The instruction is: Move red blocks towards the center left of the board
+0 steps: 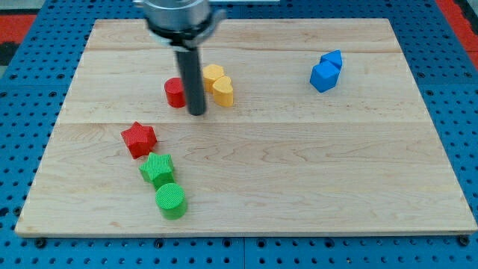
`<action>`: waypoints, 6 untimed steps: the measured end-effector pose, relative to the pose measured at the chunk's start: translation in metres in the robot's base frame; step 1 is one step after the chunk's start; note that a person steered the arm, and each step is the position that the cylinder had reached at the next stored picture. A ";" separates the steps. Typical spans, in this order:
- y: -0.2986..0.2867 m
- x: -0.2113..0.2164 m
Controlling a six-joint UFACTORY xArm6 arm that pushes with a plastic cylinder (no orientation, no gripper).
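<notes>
You're working the red cylinder (175,93) right now, I'd say: my tip (197,113) is sitting just to its right and slightly nearer, touching or nearly touching it, hard to tell which. The tool is a bare rod, no jaws, holding nothing; it's only pushing. The yellow blocks (218,84), two of them huddled together, are lying just right of the rod, so you're squeezing between red and yellow. The red star (139,139) is already lying toward the left side, near the middle row, so that one looks about done. The cylinder is sitting further back and more central, so the next move probably calls for a push leftward and a bit nearer, getting the rod squarely on the cylinder's right face so it isn't slipping off round the side. Watch the green blocks: the green star-ish block (157,169) is touching or almost touching the red star, with a green cylinder (171,200) just nearer. Two blue blocks (326,72) are sitting right together, far right. The surface is a pale wooden board (314,172), planked, lying on a blue perforated table (15,149); a red patch (459,15) is showing at the far right corner.
</notes>
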State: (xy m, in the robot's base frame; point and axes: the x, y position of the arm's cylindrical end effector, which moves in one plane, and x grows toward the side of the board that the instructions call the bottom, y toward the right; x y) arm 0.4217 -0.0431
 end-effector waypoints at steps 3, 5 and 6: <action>-0.055 0.046; -0.106 0.081; -0.152 0.086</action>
State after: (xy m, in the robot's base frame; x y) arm 0.5077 -0.1954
